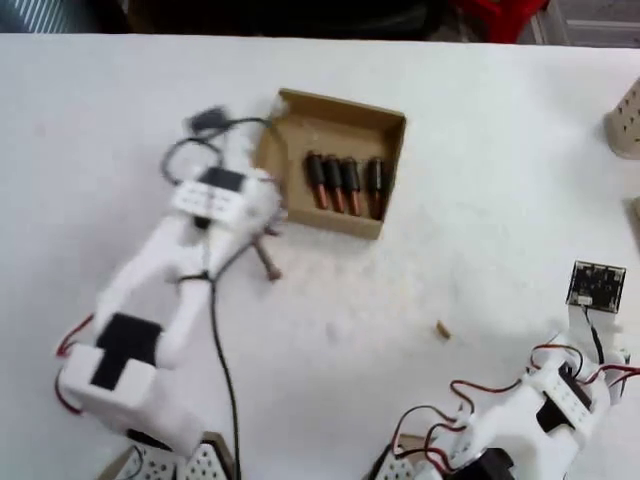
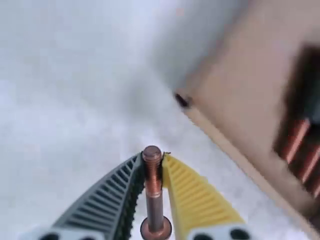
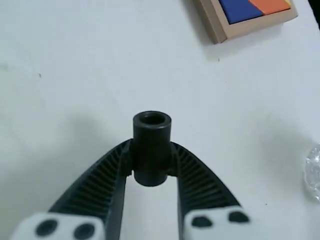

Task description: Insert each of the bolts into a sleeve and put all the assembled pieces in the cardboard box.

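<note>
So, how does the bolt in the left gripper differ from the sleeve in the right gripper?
The bolt is copper-coloured; the sleeve is black. The bolt is a thin, long rod with a wider head; the sleeve is short, thick and hollow. Each is clamped: the bolt in the left gripper, the sleeve in the right gripper.

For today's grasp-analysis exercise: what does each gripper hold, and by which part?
Left gripper: the copper-coloured metal bolt, pinched on its shank near the tip. Right gripper: the black cylindrical sleeve, clamped across its sides.
</note>
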Robot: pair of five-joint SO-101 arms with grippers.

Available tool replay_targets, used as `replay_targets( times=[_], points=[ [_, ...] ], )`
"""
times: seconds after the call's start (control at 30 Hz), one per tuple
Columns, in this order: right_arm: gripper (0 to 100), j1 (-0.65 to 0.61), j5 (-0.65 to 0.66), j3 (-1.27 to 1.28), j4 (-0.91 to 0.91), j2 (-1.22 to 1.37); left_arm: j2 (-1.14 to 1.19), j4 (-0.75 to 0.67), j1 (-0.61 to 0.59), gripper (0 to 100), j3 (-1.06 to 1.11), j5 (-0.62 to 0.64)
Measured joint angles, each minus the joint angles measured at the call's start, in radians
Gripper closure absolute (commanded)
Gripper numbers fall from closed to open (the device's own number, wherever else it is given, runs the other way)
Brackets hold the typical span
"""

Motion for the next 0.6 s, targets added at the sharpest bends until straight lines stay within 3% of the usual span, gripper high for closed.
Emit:
replay_targets(
  times=[0.1, 0.2, 0.47, 0.6],
  points=[
    [98.1, -0.003, 0.000, 0.000, 0.000, -0.006, -0.051, -0.003, -0.163, 98, 0.040, 0.141],
    [98.1, -0.009, 0.000, 0.000, 0.000, -0.006, -0.077, -0.058, -0.321, 96, 0.112, 0.195],
    [98.1, -0.029, 0.031, 0.000, 0.000, -0.006, -0.080, -0.193, -0.453, 53, 0.322, 0.089],
    [98.1, -0.029, 0.052, 0.000, 0.000, -0.006, -0.080, -0.196, -0.486, 51, 0.353, 0.009]
  ],
)
